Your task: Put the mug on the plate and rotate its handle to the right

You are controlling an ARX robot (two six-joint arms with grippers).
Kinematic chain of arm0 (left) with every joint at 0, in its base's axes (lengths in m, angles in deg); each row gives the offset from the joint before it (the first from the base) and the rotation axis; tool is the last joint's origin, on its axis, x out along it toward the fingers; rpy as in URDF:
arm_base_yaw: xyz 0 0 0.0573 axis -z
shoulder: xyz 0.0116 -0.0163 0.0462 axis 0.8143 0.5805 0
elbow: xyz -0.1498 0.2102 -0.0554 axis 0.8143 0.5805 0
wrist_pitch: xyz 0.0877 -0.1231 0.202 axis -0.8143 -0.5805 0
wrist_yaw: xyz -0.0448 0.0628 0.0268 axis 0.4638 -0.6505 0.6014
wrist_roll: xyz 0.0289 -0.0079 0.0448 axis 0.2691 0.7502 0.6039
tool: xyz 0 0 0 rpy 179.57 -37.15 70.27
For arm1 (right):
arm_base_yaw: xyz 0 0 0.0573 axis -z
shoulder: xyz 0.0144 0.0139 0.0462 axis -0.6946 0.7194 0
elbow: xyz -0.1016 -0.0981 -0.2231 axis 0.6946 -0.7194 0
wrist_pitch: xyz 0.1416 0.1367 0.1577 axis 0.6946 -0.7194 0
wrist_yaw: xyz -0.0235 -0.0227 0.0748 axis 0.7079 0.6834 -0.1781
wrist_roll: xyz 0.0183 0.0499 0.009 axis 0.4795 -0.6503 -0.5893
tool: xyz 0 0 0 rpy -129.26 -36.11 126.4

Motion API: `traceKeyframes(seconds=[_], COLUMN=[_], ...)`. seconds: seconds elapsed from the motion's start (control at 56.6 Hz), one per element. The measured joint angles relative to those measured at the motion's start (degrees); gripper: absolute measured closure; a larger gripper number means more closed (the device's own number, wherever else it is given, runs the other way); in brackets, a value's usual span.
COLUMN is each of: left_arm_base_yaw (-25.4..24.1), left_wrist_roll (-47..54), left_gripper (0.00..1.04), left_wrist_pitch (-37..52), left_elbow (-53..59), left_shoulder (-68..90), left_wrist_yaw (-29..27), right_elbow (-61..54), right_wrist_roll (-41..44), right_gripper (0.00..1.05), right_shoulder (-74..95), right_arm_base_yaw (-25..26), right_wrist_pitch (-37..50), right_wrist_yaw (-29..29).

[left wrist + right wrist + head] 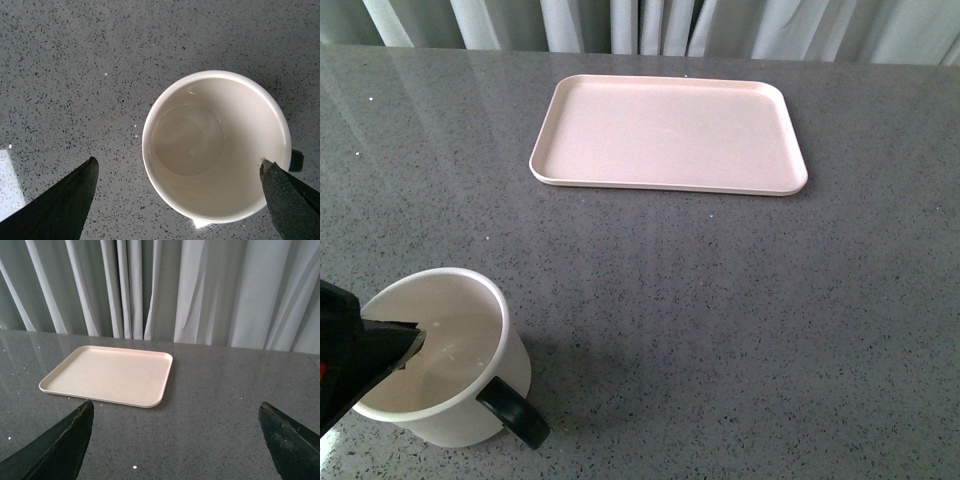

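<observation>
Tipping is the risk: left pincer (177, 161), wide open and empty, hangs off-centre over the mug (460, 350) by the desk's near edge; closing could shove it.

Left wrist view: left gripper (177, 167) fingers (60, 205) cut off by frame edge; handle (296, 160) mostly hidden behind mug (215, 145) wall. Front view: finger covers mug's left rim.

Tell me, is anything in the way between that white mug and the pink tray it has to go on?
Nothing visible. Only bare grey countertop lies between the mug and the plate, and the plate itself holds nothing. The left end effector hangs open right at the mug.
</observation>
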Motion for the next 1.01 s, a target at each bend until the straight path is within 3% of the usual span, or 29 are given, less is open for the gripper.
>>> traceKeyframes(seconds=[0.689,0.794,1.006], left_arm_base_yaw=[-2.3,-2.3,-1.9], left_wrist_roll=[0.1,0.3,0.4], left_gripper=[0.10,0.31,0.60], left_wrist_pitch=[4.9,5.2,5.2], left_elbow=[-4.2,-4.2,-4.2], left_shoulder=[13.6,14.3,14.3], left_wrist_yaw=[-1.9,-2.2,-2.3], right_elbow=[0.0,0.0,0.0], right_wrist_roll=[0.0,0.0,0.0], right_gripper=[0.09,0.09,0.09], right_shoulder=[0.0,0.0,0.0], right_arm_base_yaw=[0.0,0.0,0.0], right_wrist_pitch=[0.0,0.0,0.0], right_wrist_yaw=[0.0,0.0,0.0])
